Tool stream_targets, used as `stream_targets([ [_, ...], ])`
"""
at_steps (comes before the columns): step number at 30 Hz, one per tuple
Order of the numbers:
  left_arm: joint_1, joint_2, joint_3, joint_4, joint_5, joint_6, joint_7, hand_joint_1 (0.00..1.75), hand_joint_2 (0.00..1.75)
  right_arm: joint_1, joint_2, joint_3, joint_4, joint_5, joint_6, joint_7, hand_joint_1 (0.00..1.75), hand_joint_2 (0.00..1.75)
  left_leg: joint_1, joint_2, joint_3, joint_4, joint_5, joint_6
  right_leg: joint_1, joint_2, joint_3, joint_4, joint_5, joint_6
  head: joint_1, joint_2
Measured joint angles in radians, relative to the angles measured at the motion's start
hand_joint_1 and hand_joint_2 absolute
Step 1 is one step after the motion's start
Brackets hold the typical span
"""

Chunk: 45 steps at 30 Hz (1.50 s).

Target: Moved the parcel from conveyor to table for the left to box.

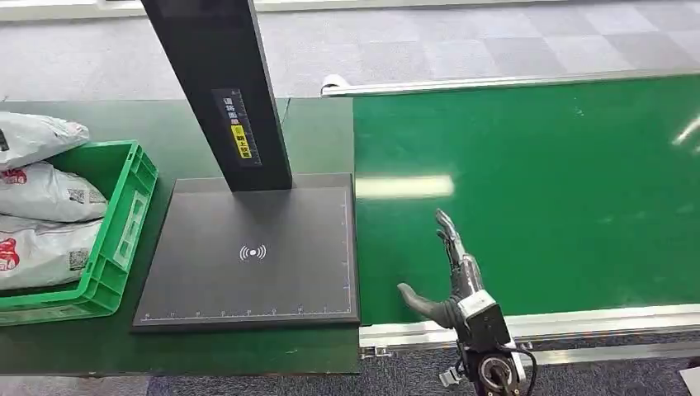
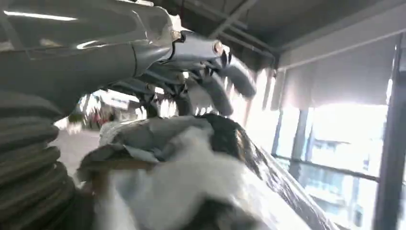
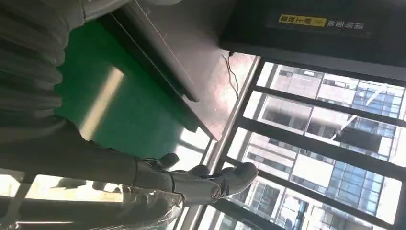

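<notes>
Parcel (image 2: 191, 172) in a crinkled grey-and-white plastic mailing bag with a glossy dark patch lies right under the left hand (image 2: 191, 72) in the left wrist view. The bag's surface is rumpled into folds, a torn-looking flap of grey film sticks up near the middle, and the picture is blurred. The left hand's grey thumb and darker fingers (image 2: 237, 76) curl over the top of the bag; whether they truly clamp it or only lie against it cannot be told from this blurred picture.

In the head view, the right hand (image 1: 450, 276) hovers low over the near edge of the bright green conveyor belt (image 1: 536, 190), holding nothing, with its fingers stretched forward and its thumb spread out to the side. The right wrist view shows the same hand with fingers extended and apart, nothing between them.

Left of the belt, a flat black scanning platform (image 1: 248, 247) with a white wireless symbol lies on the dark green table (image 1: 82, 124), and a black upright post (image 1: 223, 91) with a yellow label rises from its far side. At the table's left end stands a green plastic crate (image 1: 124, 223) holding several white-and-grey mailing bags (image 1: 41, 198) with red print and small square codes, piled above the crate's rim.
</notes>
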<state>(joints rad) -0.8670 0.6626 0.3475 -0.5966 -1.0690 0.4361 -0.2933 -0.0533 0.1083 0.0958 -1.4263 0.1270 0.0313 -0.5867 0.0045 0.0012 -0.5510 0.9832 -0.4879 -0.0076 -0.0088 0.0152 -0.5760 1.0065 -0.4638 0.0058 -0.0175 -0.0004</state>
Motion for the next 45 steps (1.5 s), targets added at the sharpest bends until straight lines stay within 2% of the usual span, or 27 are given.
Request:
stream_targets([
  [8,-0.02,-0.002,0.012,-0.015,0.045,-0.07,0.011,0.0,1.75,-0.001,0.0,-0.004,0.0,0.0,0.0,0.003,0.0,1.75,0.0,0.0,0.0,0.0,0.0,0.0,0.0,0.0,0.0,0.0,0.0,0.0,0.0,0.0],
  [23,-0.058,0.019,-0.013,-0.015,0.02,-0.025,0.178,0.0,1.75,0.001,0.0,-0.026,-0.001,0.002,-0.002,0.021,0.0,1.75,0.0,0.0,0.0,0.0,0.0,0.0,0.0,0.0,0.0,0.0,0.0,0.0,0.0,0.0],
  [28,-0.053,0.026,-0.014,-0.023,0.045,-0.004,0.177,0.0,1.75,0.003,0.0,-0.027,-0.001,0.002,-0.002,0.021,0.0,1.75,0.0,0.0,0.0,0.0,0.0,0.0,0.0,0.0,0.0,0.0,0.0,0.0,0.0,0.0],
  [31,0.008,0.018,0.003,-0.11,0.239,-0.032,0.057,0.0,1.75,0.012,0.0,-0.027,-0.002,0.002,-0.003,0.023,0.0,1.75,0.0,0.001,0.001,0.0,0.0,0.0,0.0,0.0,-0.001,0.0,0.0,0.0,0.0,0.0],
  [34,0.15,-0.068,0.042,-0.341,0.688,-0.266,-0.124,0.0,1.75,0.018,0.0,-0.031,-0.002,0.002,-0.004,0.022,0.0,1.75,-0.002,-0.001,0.001,0.0,0.0,0.0,-0.002,-0.001,0.0,-0.001,0.0,0.0,0.0,0.0],
  [37,0.305,-0.178,0.042,-0.558,0.971,-0.491,-0.183,0.0,1.75,0.016,0.0,-0.032,-0.002,0.002,-0.002,0.019,0.0,1.75,-0.002,0.0,0.0,0.0,-0.001,0.001,-0.003,0.0,0.001,-0.001,0.0,0.001,0.0,0.0],
  [39,0.396,-0.245,0.02,-0.67,1.07,-0.553,-0.212,0.0,1.75,0.015,0.0,-0.032,0.0,0.0,-0.001,0.019,0.0,1.75,-0.004,0.005,0.001,0.0,-0.001,0.001,-0.004,0.005,0.0,-0.001,0.001,0.001,0.0,0.0],
  [45,0.615,-0.426,-0.067,-0.873,1.14,-0.591,-0.284,0.0,1.75,0.019,0.002,-0.034,0.0,0.0,0.008,0.021,0.0,1.75,-0.004,0.004,0.001,0.0,-0.002,0.002,-0.004,0.004,-0.001,-0.002,0.0,0.001,0.0,0.0],
])
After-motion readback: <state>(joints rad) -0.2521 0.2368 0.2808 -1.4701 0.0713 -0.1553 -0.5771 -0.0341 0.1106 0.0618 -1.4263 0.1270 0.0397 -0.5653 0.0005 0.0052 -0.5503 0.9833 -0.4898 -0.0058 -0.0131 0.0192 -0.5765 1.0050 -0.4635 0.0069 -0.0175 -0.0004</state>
